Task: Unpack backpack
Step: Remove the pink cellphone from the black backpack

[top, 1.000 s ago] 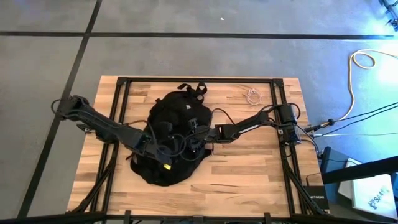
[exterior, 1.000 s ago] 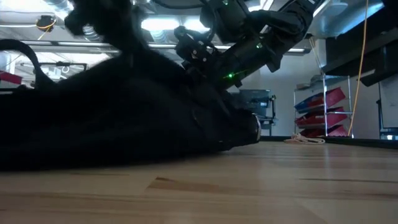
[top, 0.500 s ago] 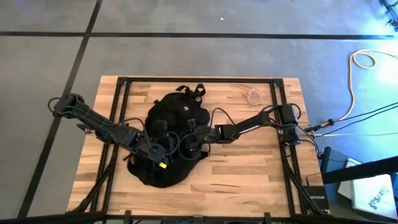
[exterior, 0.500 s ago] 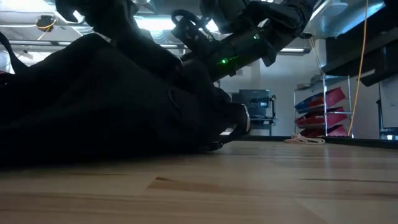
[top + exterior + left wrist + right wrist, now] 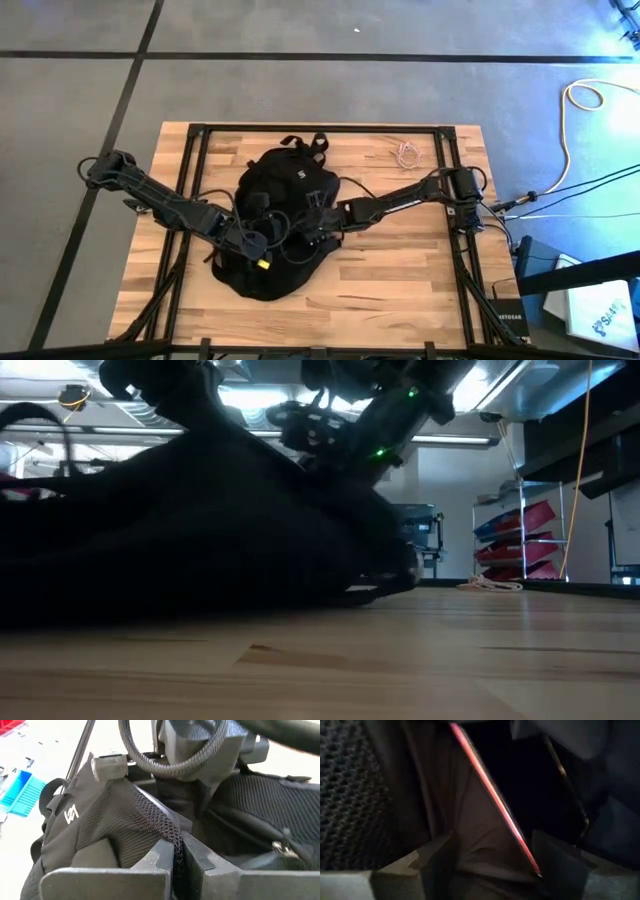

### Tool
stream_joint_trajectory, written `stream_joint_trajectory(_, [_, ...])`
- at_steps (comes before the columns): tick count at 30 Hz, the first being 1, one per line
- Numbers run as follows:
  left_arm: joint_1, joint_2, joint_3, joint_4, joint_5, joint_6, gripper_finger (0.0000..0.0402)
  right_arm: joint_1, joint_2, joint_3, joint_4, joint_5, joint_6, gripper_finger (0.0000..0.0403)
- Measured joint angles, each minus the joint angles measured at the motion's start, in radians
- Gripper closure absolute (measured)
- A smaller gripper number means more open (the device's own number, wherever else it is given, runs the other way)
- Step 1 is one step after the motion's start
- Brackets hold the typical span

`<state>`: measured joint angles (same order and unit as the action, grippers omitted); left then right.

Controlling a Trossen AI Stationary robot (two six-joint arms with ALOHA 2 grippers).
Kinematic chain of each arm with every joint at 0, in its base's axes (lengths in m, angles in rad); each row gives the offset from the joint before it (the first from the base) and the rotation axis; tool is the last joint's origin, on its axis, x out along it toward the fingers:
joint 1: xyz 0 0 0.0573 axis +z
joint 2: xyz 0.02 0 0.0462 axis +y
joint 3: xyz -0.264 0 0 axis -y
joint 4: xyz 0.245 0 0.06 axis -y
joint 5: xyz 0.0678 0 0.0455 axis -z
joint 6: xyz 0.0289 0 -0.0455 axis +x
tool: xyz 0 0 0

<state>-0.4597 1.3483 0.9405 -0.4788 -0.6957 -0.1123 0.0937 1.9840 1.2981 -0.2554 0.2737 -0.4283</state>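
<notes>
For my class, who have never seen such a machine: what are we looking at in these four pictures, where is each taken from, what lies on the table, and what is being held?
Two dark robot arms work at a wooden table. One picture looks straight down, one looks level across the tabletop, and two come from cameras on the arms' wrists. A black backpack lies on the table, with a small pale cord near the far edge. The left hand is shut, pinching the backpack's mesh fabric. The right hand reaches into the backpack, its fingers apart around a thin pink-edged flat thing; what that is cannot be told.

Overhead and table-level views share the backpack (image 5: 275,225); wrist views seemingly closer.
</notes>
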Motion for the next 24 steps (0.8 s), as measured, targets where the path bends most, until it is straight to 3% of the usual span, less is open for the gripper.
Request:
stream_joint_trajectory(14, [0.000,0.003,0.003,0.006,-0.005,-0.003,0.0402,0.017,-0.146,-0.009,-0.035,-0.086,0.044,0.0155])
stream_joint_trajectory(24, [0.001,0.003,0.002,0.002,-0.004,-0.008,0.0402,0.018,-0.183,-0.006,-0.099,-0.025,-0.054,0.0155])
